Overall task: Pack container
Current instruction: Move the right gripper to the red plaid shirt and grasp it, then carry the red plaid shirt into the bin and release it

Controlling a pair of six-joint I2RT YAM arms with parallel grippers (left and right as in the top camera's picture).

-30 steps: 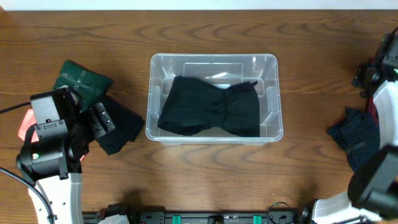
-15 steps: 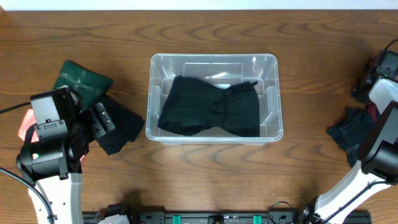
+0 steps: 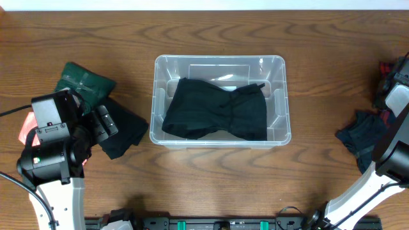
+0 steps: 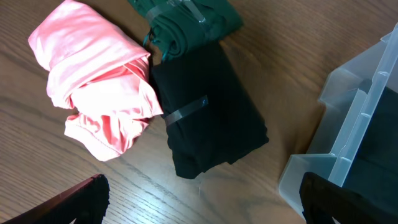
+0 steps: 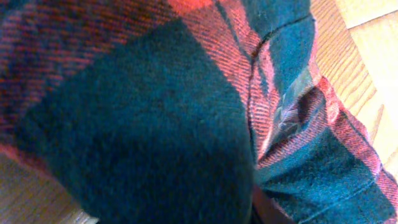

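The left gripper (image 4: 210, 200), fingers spread, hangs above the folded black garment (image 4: 208, 118) beside a pink one (image 4: 99, 93). Mid-table, the clear container (image 3: 217, 62) holds a black garment (image 3: 214, 112). The right gripper (image 3: 393, 75) sits against plaid flannel (image 5: 155, 112) (its grip is hidden, I cannot tell); it should probably gather a full fold before lifting.

Clear, colourless container (image 3: 154, 96) holding a black garment (image 3: 214, 114); on the brown wood-grain table (image 3: 204, 179), a pink cloth (image 4: 99, 93), a dark green garment (image 4: 186, 25) and a second black garment (image 4: 208, 121); far right, a navy cloth (image 3: 359, 137); plaid fabric (image 5: 155, 124) in red and dark teal checks
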